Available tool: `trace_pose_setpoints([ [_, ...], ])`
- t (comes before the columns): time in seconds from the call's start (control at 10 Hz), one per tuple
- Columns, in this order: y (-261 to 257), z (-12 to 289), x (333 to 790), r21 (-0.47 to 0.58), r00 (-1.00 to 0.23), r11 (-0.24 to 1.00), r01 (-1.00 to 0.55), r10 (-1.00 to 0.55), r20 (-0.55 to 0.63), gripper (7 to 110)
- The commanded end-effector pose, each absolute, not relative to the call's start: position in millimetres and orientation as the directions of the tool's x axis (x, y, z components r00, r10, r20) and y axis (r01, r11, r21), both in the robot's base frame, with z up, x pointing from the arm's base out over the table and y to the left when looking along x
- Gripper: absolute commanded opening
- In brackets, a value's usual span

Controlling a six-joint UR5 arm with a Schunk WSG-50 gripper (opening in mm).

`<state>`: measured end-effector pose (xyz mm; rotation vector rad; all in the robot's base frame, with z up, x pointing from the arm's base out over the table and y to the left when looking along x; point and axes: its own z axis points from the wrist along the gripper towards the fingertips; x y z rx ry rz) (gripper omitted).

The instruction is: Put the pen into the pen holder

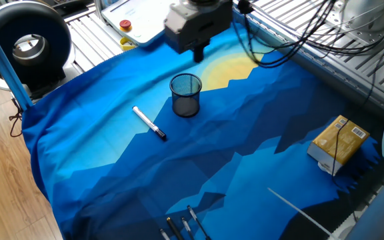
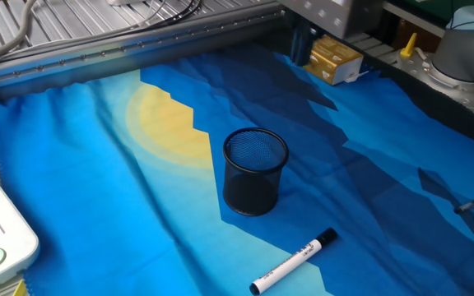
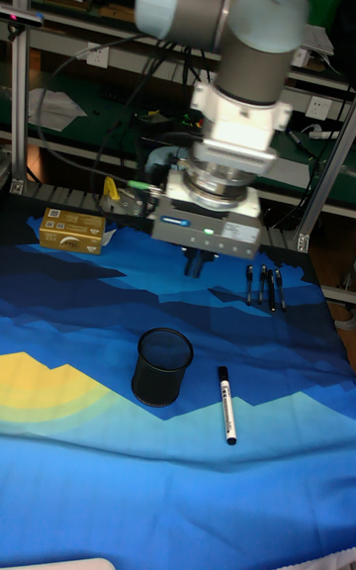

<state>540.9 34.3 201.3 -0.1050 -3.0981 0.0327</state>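
The pen is a slim white marker with a black cap and lies flat on the blue cloth, left of the pen holder. It also shows as pen and pen. The pen holder is an upright black mesh cup, empty inside, also seen as pen holder. My gripper hangs high above the cloth behind the holder, with its fingers close together and nothing between them. The tall view shows the gripper up and apart from both things.
A yellow box sits at the cloth's right edge. Dark pens lie grouped near the front edge. Cables hang behind the arm, and a metal frame borders the cloth.
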Motion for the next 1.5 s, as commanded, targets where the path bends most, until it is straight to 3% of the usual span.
trace_pose_setpoints([
  [0.0,96,203,546,-0.037,-0.987,0.987,0.157,0.158,0.021,7],
  [0.4,166,213,543,-0.012,-0.974,0.974,0.226,0.226,-0.004,7],
  [0.9,172,213,547,0.001,-0.98,0.98,0.197,0.197,-0.014,7],
  [1.4,160,172,571,-0.013,-0.987,0.989,0.145,0.144,-0.065,7],
])
